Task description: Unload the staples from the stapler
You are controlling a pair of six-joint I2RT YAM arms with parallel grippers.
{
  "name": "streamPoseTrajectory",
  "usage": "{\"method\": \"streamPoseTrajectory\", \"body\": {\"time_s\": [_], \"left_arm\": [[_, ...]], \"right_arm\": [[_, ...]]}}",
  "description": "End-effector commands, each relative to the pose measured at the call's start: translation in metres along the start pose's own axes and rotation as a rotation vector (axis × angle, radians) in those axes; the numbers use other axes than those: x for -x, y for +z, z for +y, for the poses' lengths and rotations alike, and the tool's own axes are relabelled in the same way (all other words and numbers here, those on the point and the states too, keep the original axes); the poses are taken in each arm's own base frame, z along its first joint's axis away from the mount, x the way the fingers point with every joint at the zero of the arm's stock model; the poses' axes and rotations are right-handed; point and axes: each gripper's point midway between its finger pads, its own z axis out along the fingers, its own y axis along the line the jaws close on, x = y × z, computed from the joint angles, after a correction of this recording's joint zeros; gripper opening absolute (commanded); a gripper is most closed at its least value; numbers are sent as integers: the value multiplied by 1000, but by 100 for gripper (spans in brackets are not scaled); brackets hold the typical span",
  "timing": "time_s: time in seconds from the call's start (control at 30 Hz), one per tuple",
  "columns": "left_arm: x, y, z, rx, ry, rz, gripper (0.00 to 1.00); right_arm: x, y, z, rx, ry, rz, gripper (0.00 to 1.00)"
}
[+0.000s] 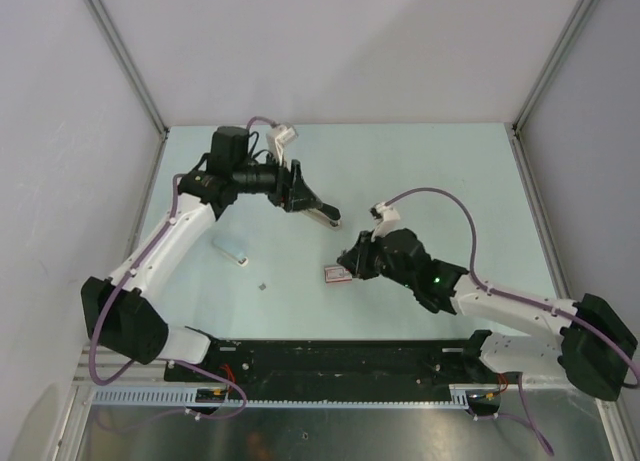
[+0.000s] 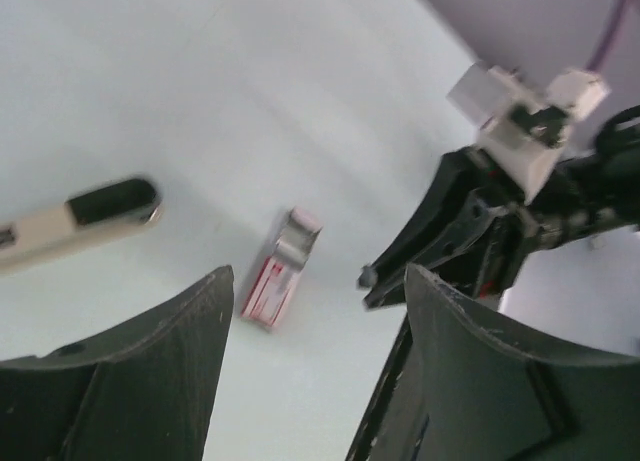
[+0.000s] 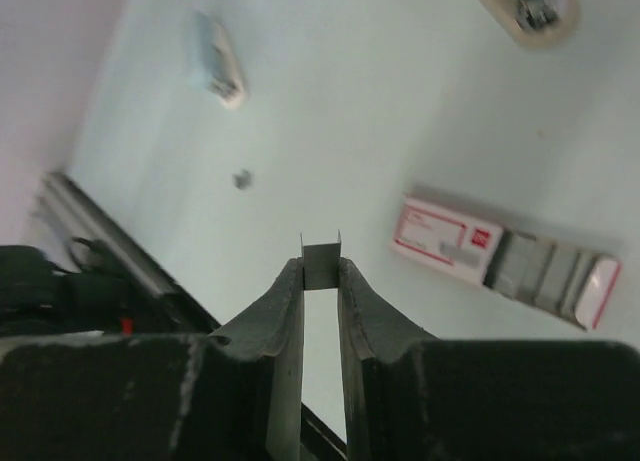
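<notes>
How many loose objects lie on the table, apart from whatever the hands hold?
4: pink-red and white staple box centre; pale grey-blue bar left; tiny dark speck near it; beige-and-black stapler by the left hand. Smaller bits may be hidden.

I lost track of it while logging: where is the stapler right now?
In the top view the stapler lies on the table near its middle, by the left gripper's fingertips; the right gripper pinches a small metal piece.
</notes>
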Motion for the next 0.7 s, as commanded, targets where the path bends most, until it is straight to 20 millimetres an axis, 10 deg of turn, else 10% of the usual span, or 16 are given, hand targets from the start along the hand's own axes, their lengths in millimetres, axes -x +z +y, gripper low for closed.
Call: {"method": "streamPoseTrajectory", "body": {"time_s": [0.0, 0.27, 0.67], "left_arm": [[-35, -13, 41, 213, 139, 77, 74], [-75, -14, 63, 269, 163, 170, 73], [-89, -9, 61, 244, 157, 206, 72]], "right_arm": [[-30, -1, -48, -297, -101, 107, 7], [-56, 2, -88, -525, -132, 175, 2], [-59, 16, -98, -599, -198, 210, 4]]}}
